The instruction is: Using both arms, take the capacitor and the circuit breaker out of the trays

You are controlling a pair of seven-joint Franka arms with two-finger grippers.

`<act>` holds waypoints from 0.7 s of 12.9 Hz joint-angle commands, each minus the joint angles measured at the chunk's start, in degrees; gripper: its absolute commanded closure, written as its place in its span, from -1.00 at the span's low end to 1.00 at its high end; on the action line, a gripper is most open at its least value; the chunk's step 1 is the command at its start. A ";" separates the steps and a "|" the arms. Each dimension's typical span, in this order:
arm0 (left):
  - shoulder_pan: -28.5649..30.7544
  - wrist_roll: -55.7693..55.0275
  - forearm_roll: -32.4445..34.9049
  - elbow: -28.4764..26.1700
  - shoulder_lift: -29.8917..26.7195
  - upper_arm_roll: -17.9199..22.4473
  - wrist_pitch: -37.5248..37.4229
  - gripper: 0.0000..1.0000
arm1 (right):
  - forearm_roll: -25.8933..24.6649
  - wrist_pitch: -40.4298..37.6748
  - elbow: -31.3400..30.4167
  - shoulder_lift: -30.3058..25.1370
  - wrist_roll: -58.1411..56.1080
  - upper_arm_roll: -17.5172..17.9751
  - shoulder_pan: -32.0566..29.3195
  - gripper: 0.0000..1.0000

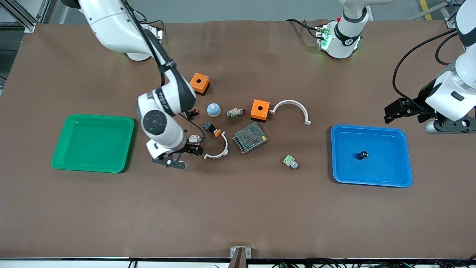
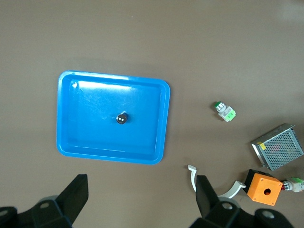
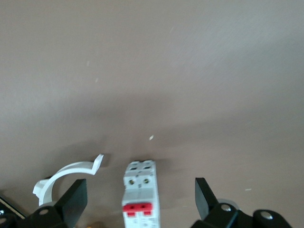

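Note:
The breaker [image 1: 193,139], a pale grey-white block with red levers, lies on the brown table near the middle. In the right wrist view the breaker [image 3: 140,194] lies between the spread fingers of my right gripper [image 3: 141,204], untouched. My right gripper [image 1: 191,149] is low over it and open. The capacitor [image 1: 362,155], a stubby black cylinder, lies in the blue tray [image 1: 372,180]; it also shows in the left wrist view [image 2: 122,118]. My left gripper [image 1: 388,114] is open and empty in the air beside the blue tray [image 2: 66,142], toward the left arm's end of the table.
A green tray [image 1: 93,165] lies toward the right arm's end. Near the breaker are a white arc [image 1: 217,150], an orange-capped push-button [image 1: 212,129], a mesh power supply [image 1: 250,138], two orange boxes [image 1: 199,82] [image 1: 260,109], a second arc [image 1: 292,108] and a green-faced block [image 1: 290,161].

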 commanded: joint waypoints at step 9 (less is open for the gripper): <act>1.10 0.11 1.33 0.37 -2.26 -0.65 -1.12 -1.00 | -5.21 -27.00 8.40 -11.91 -31.05 0.63 -23.90 -1.00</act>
